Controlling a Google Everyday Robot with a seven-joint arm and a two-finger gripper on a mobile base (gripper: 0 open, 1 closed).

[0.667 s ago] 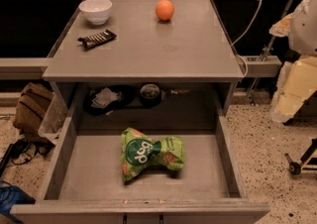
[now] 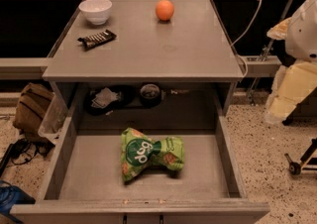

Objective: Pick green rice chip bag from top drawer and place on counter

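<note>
This looks like a robotics lab or test bay, not a home. A plain grey worktop (image 2: 188, 54) carries only a white bowl (image 2: 95, 10), an orange (image 2: 165, 10) and a snack bar (image 2: 97, 38). The robot's pale end effector (image 2: 290, 94) hangs at the right edge, beside it. Loose cables (image 2: 15, 151) lie on the speckled hard floor (image 2: 267, 168), and a wheeled stand (image 2: 299, 161) sits at the right.

Matt, smooth grey counter (image 2: 163, 49) and drawer (image 2: 94, 171); crinkly glossy plastic bag (image 2: 148, 154); shiny white bowl (image 2: 95, 10); glossy dark wrapper (image 2: 97, 38); speckled polished floor (image 2: 267, 168); smooth pale arm casing (image 2: 297, 84).
</note>
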